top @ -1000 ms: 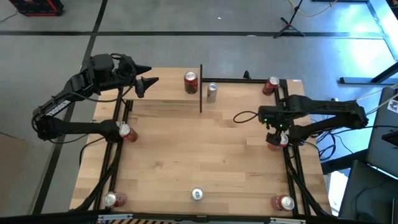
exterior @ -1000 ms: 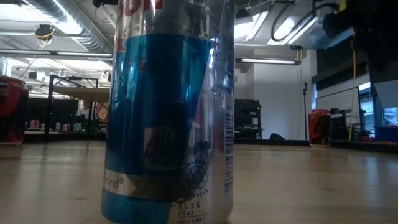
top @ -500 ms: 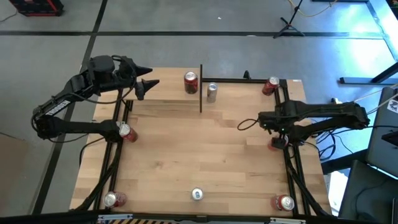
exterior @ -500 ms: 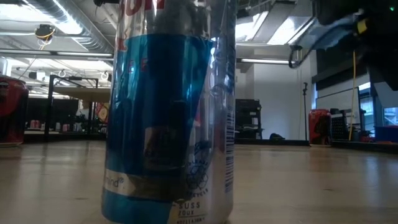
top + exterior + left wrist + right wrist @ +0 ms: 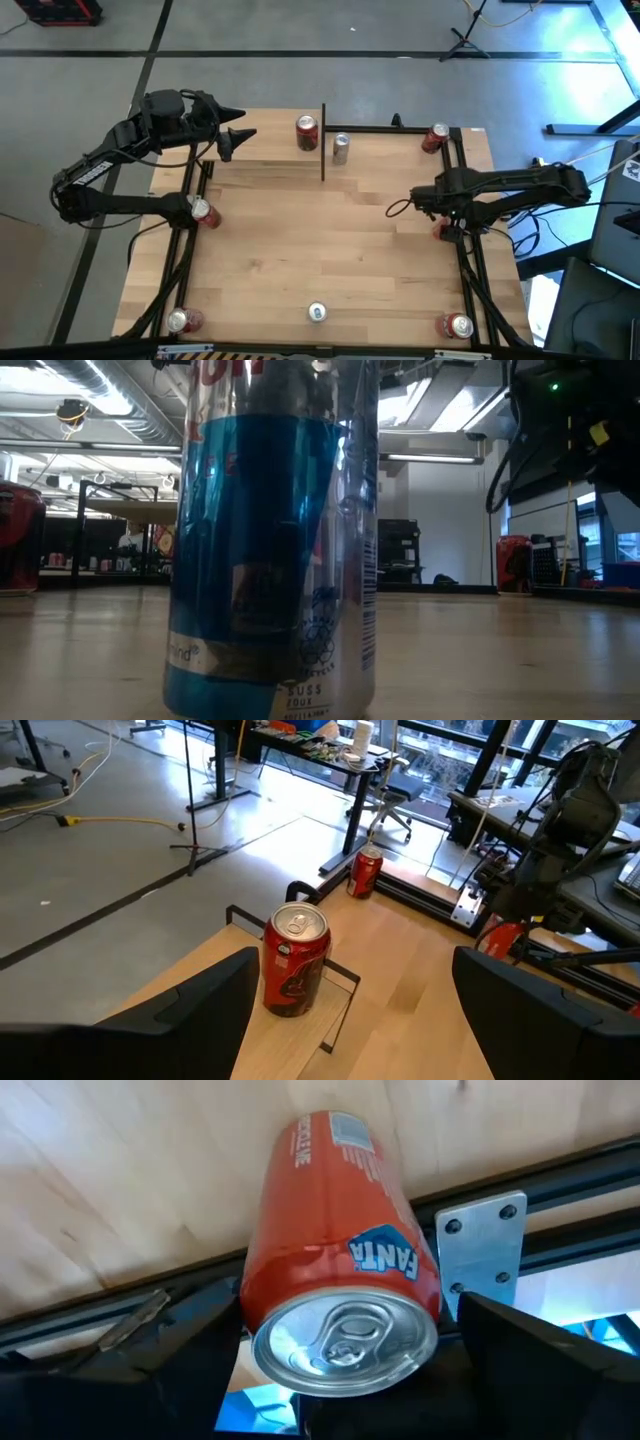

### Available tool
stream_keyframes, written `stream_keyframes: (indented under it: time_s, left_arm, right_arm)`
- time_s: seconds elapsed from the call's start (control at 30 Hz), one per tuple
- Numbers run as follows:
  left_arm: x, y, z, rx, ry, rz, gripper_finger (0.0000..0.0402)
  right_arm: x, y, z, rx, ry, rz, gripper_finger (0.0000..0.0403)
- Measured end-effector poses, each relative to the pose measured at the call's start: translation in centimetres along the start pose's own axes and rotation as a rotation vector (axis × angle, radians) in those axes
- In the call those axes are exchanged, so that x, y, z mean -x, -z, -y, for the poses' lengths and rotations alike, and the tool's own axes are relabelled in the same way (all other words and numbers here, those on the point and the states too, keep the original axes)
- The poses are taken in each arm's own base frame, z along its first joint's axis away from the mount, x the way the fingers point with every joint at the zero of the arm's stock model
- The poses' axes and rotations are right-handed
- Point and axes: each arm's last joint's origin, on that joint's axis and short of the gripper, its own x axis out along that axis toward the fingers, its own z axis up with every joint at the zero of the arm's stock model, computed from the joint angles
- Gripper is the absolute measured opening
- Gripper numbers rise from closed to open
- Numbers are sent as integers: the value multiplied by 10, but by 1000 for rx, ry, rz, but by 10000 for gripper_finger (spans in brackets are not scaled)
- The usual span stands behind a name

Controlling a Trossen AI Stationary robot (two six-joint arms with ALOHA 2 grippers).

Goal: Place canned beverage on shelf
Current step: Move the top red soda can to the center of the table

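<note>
An orange Fanta can [image 5: 340,1270] stands upright against the black rail at the table's right edge [image 5: 443,232]. My right gripper [image 5: 350,1380] hangs just above it, pointing down and open, one finger [image 5: 150,1350] on each side of the can's top; I cannot tell whether they touch. The shelf [image 5: 275,150], a small light-wood board with a thin black post [image 5: 323,140], stands at the far middle with a red can [image 5: 307,132] on it. A silver can [image 5: 341,148] stands beside it. My left gripper [image 5: 243,122] waits open at the far left, facing the red can [image 5: 295,960].
Red cans stand along the black rails [image 5: 437,137] [image 5: 203,211] [image 5: 180,320] [image 5: 457,325]. A blue-and-silver can [image 5: 270,540] stands at the near edge [image 5: 317,313], filling the low view. The middle of the tabletop [image 5: 330,240] is bare wood.
My right gripper has gone a little toward the table's near edge and down over the orange can at the right rail, its wrist tipping to point down. The can has stayed in place.
</note>
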Motion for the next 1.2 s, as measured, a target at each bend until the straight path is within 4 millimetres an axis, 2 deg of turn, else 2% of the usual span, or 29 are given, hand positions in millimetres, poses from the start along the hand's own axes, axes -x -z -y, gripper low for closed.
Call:
stream_keyframes:
  time_s: [0.1,0.27,0.57,0.7,0.93,1.2]
  left_arm:
    - [0,0,0,0,0,0,322]
    - [0,0,0,0,1,0,322]
    - [0,0,0,0,4,0,322]
    - [0,0,0,0,4,0,322]
    - [0,0,0,1,4,0,322]
    - [0,0,0,1,4,0,322]
  right_arm:
    - [-1,-3,-1,24,-5,-23,317]
    - [2,-6,-2,44,-5,-29,229]
    - [39,-25,-10,63,-14,179,227]
    - [56,-50,-18,83,4,240,227]
    - [77,-109,-35,125,38,227,227]
    - [77,-167,-51,166,29,167,227]
